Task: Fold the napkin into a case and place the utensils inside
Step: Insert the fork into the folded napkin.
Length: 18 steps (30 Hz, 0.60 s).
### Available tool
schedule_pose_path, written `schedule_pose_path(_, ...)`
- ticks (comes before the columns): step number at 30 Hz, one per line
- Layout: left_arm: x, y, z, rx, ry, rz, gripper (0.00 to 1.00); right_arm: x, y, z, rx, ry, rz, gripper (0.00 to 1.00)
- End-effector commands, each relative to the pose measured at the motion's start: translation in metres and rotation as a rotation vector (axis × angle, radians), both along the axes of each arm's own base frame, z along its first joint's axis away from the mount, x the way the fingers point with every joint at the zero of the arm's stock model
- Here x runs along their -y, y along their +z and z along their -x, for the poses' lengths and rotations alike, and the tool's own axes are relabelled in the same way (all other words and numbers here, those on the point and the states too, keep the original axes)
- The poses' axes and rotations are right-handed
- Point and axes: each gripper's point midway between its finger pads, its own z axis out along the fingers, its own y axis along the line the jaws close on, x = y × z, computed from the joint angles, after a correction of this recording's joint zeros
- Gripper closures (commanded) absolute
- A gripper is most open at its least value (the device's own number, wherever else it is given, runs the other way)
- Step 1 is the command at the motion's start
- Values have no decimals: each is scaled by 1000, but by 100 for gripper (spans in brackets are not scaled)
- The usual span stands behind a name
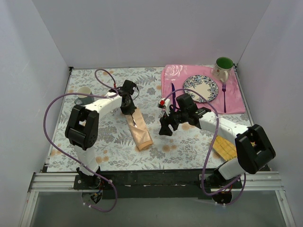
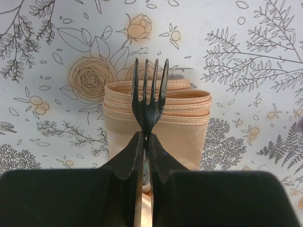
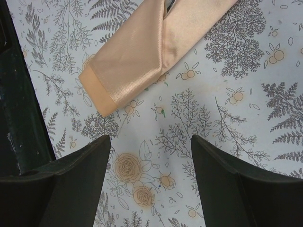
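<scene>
The napkin, folded into a narrow peach case (image 1: 140, 133), lies on the floral tablecloth left of centre. My left gripper (image 1: 129, 108) hangs over the case's far end, shut on a dark fork (image 2: 150, 94). The fork's tines stick out past the fingertips over the folded cloth (image 2: 158, 125). The tines are not inside a fold. My right gripper (image 1: 165, 128) hovers open over bare tablecloth just right of the case (image 3: 135, 59), with nothing between its fingers (image 3: 85, 165). A purple knife (image 1: 173, 96) lies at the left edge of the pink placemat. A purple fork (image 1: 224, 97) lies right of the plate.
A pink floral placemat (image 1: 236, 101) at the back right carries a patterned plate (image 1: 200, 88) and a green-lined mug (image 1: 223, 67). A yellow woven mat (image 1: 225, 147) lies under the right arm. A small cup (image 1: 84, 92) stands at the left. White walls enclose the table.
</scene>
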Motion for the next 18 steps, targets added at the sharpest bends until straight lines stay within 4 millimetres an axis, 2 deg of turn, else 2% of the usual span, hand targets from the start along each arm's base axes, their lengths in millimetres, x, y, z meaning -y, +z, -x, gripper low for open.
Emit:
schedule_pose_path(1,3,9,6,10,-7,25,100,-6,15,-7,34,13,-27,23)
schedule_pose_path(10,12,2,30,-72,-17,70,100,-8,16,-8,31,18,-30,23)
schedule_pose_path(18,17,1,43,-106,-22,96,100,-6,15,-8,30,14,-26,23)
